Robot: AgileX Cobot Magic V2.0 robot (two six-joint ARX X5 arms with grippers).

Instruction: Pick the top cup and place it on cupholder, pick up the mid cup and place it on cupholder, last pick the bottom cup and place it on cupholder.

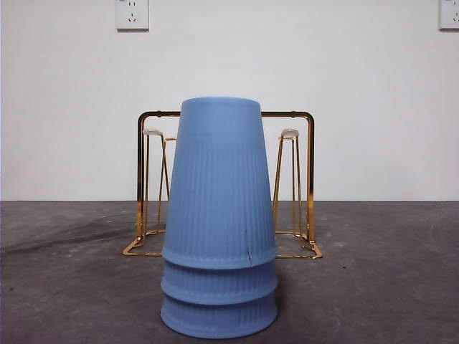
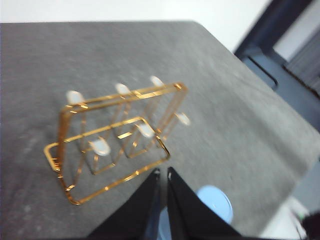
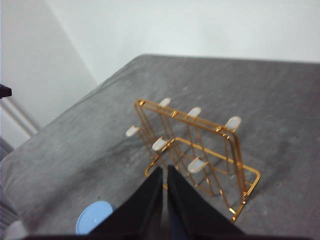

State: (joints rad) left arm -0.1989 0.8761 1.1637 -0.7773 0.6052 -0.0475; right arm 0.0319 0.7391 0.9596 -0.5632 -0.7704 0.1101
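Three light blue ribbed cups are seen stacked upside down on the dark grey table [image 1: 64, 287], close to the front camera. The top cup [image 1: 219, 179] covers most of the stack, and a thin dark crack runs up from its rim on the right-hand side. Beneath it only the rim band of the mid cup [image 1: 219, 285] is shown, and under that the rim band of the bottom cup [image 1: 219, 319], which rests on the table. The gold wire cupholder [image 1: 310, 179] stands directly behind the stack, upright and apart from it, with its arch handle and white-tipped prongs visible on either side of the cups; no cup is hung on it. The left gripper [image 2: 163, 175] is held above the table near the cupholder, its two black jaws brought together with only a thin slit between them and nothing held. The right gripper [image 3: 165, 172] is held likewise over the other side of the rack, its jaws closed together on nothing. In each wrist view the round blue top of the stack is glimpsed beside the jaws. Two white wall sockets [image 1: 132, 14] are mounted on the wall behind.
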